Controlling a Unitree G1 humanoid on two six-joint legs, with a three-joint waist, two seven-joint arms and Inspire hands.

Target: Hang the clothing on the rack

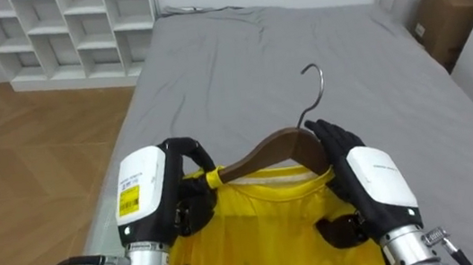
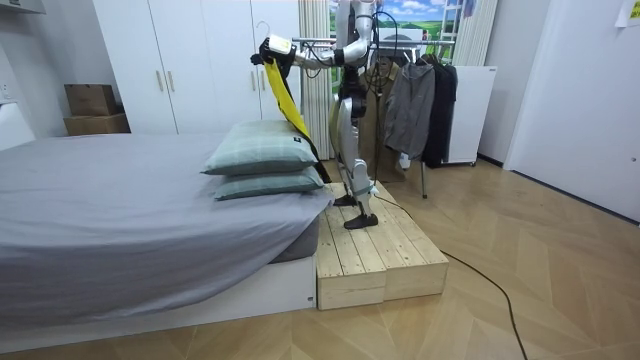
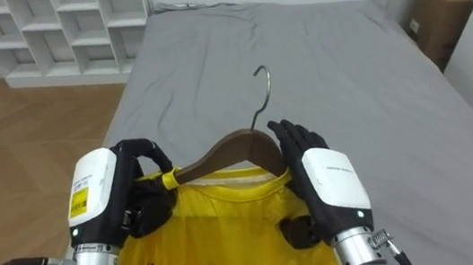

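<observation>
The left robot hand [image 1: 169, 188] is closed around the left end of a wooden hanger [image 1: 266, 151], its dark fingers curled over the wood and a fold of yellow cloth. The right robot hand [image 1: 361, 176] is open. Its fingers lie fairly straight, pointing up and laid against the hanger's right shoulder, with the thumb lower down on the cloth. Both forearms come up from the bottom edge of the eye views, backs of the hands facing the camera.

A yellow shirt [image 1: 257, 229] hangs on the hanger between the two hands, its neckline sitting just under the wooden bar. The hanger's metal hook [image 1: 313, 87] stands up free above the fingers.

Beyond the hands lies a bed [image 1: 315, 32] under a grey sheet. To its left stands a white shelf unit [image 1: 70, 31] of open cubbies. At its right there is a cardboard box [image 1: 442, 17]; what is in it cannot be seen.

In the room view the robot stands upright on a low wooden platform [image 2: 375, 255] beside the bed, by two stacked pillows [image 2: 262, 160]. Its arms are raised at chest height toward the room view's left, and the shirt hangs down from them over the pillows. Behind it, a clothes rail [image 2: 400, 42] carries dark garments [image 2: 420, 100], and a white wardrobe [image 2: 200, 60] lines the wall.
</observation>
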